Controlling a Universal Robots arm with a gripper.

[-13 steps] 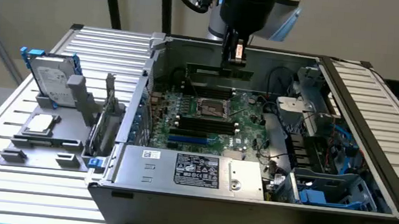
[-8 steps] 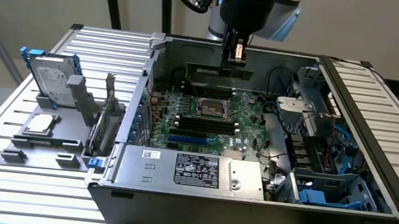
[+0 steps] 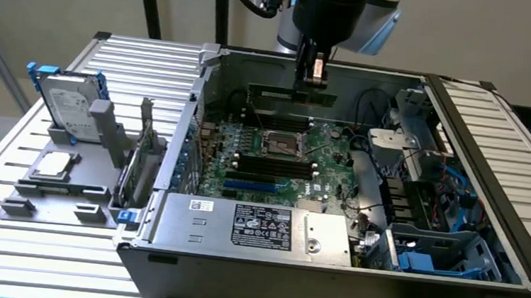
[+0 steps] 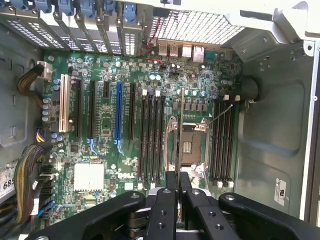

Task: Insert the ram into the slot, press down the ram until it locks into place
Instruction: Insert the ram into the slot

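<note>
While over the motherboard [image 3: 327,150], ram [image 3: 275,93] in pincer [image 3: 312,83] (clamped).

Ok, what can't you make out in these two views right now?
- Exterior view: the ram, held by the gripper, partly covers the far slots. Which one it hangs over is unclear.
- Wrist view: the ram is edge-on, so its chips and notch are hidden.
- The end clips are too small to tell open from shut.

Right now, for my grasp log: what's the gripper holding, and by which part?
The gripper holds the ram by its upper long edge, near the middle.
</note>
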